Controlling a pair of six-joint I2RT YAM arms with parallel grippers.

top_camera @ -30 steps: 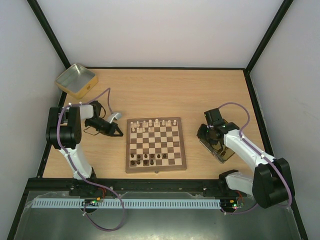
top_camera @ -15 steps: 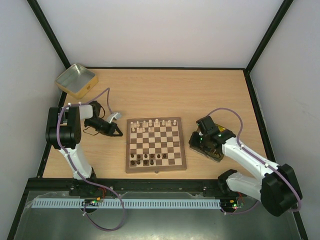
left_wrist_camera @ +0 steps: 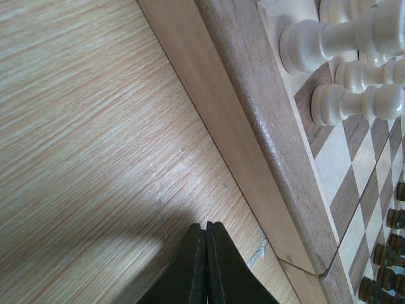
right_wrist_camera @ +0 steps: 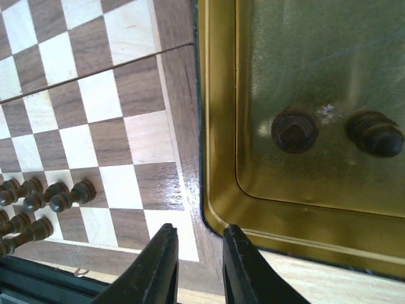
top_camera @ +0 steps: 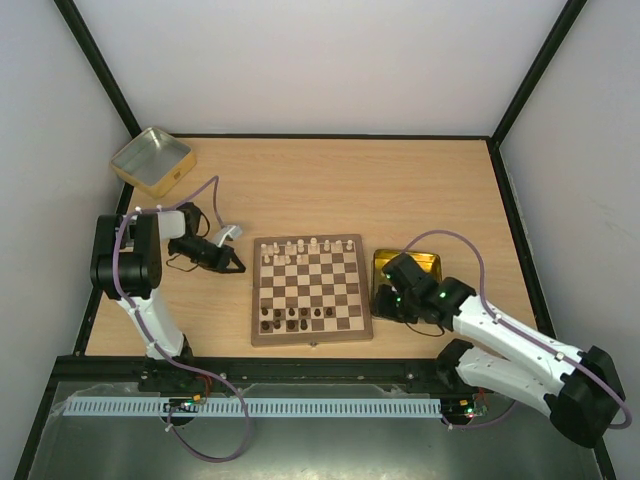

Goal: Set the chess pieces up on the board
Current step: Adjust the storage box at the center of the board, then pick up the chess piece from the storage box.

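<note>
My right hand [right_wrist_camera: 199, 237] just swung off the gold tin [right_wrist_camera: 218, 126] to the near right corner of the board [top_camera: 310, 290], fingers [right_wrist_camera: 158, 266] slightly apart, empty — so two dark pieces [right_wrist_camera: 294, 131] in the tin still need fetching; left hand [left_wrist_camera: 206, 231] is pinched together.

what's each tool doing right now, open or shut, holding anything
Left tool: closed, holding nothing, beside the board.
Right tool: slightly open, empty, over the board's border next to the gold tin.
</note>
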